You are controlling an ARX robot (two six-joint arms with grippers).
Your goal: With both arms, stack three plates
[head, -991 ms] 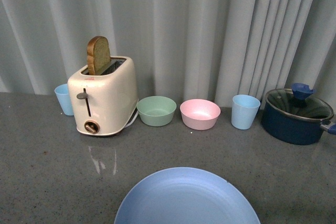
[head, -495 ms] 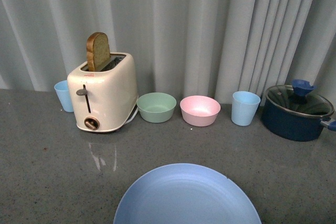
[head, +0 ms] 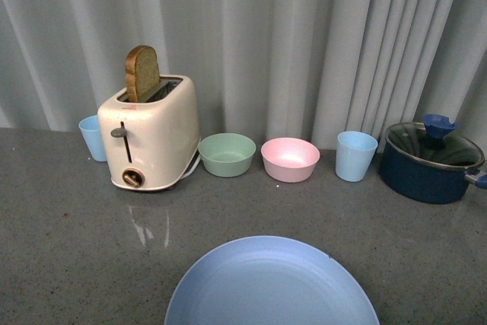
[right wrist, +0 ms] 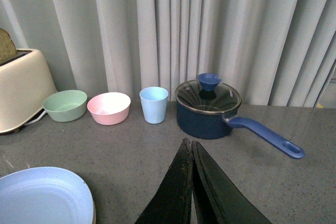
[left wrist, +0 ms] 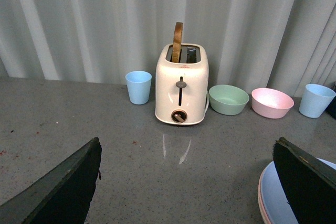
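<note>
Everything slightly higher in view than before, blue plate (head: 271, 283) topmost; left claw (left wrist: 191, 182) spread wide, right claw (right wrist: 192, 182) clenched empty.

Back edge of the grey counter (head: 68, 249), left to right: blue cup (head: 93, 138), cream toaster (head: 151, 139) with toast (head: 142, 74) sticking up, mint bowl (head: 227, 154), pink bowl (head: 290, 160), another blue cup (head: 355, 156), lidded navy saucepan (head: 431, 162).

Nearest me on the counter (head: 61, 264) lies the top plate (head: 270, 283), resting on another plate (left wrist: 261, 195). Behind it, along the curtain (head: 304, 36), stand from left to right a cup (head: 93, 138), a toaster (head: 152, 138) with a bread slice (head: 142, 74) in its slot, two bowls (head: 227, 155), a second cup (head: 355, 155) and a lidded pot (head: 430, 161)
</note>
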